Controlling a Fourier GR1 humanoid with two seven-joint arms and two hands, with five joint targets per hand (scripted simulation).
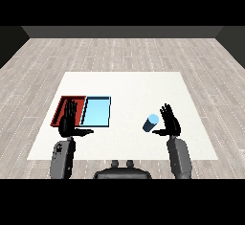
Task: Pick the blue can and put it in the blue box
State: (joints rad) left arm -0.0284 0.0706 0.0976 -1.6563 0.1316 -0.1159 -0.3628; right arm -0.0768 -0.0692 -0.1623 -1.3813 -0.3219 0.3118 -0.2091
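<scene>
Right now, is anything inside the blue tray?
The light blue tray shows only its bare floor; the blue can lies on the table beside the right hand. The left hand covers part of the red tray.

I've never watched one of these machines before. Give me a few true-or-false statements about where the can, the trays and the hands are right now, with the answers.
1. The blue can lies inside the light blue tray. False: it is on the white table, to the right of both trays.
2. The red tray is to the left of the light blue tray. True.
3. The right hand is curled round the can. False: its fingers are straight, and it is just right of the can.
4. The left hand is open, with its fingers in front of the red tray. True.
5. The can is nearer the right hand than the left hand. True.
</scene>
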